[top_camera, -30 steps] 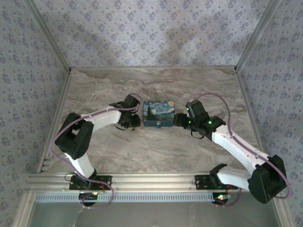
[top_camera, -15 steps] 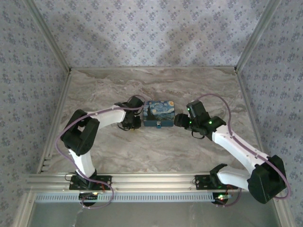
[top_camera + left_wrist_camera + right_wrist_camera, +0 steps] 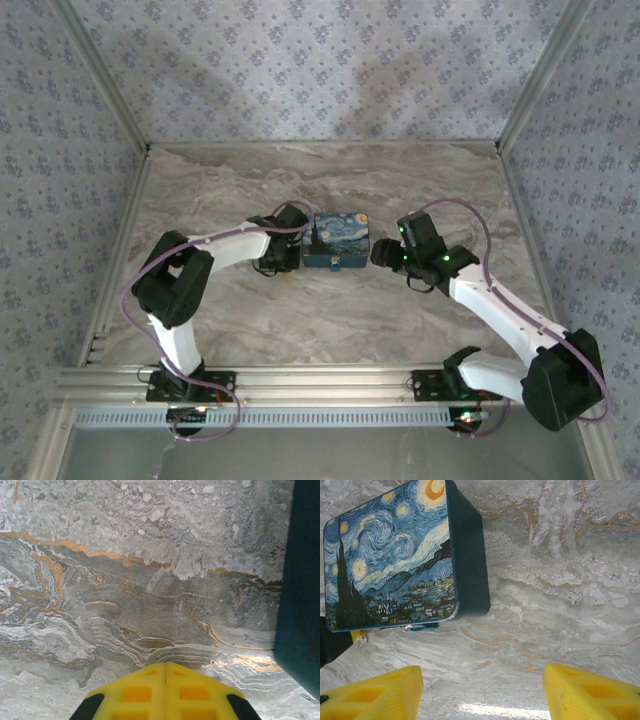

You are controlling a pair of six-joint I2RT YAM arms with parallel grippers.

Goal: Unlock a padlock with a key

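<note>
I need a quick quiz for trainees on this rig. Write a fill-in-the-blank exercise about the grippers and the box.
1. The left gripper has its fingers pressed together, so it is ____.
2. The right gripper is ____, with bare table between its fingers.
3. Seen from the top, the box sits ____ the two grippers.
4. The fingers of both grippers are coloured ____.

Missing words: shut; open; between; yellow.

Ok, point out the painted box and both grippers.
painted box (image 3: 390,560), right wrist view, middle of its lid.
left gripper (image 3: 165,666), left wrist view, seam of its shut fingertips.
right gripper (image 3: 481,675), right wrist view, gap between its open fingertips.
</note>
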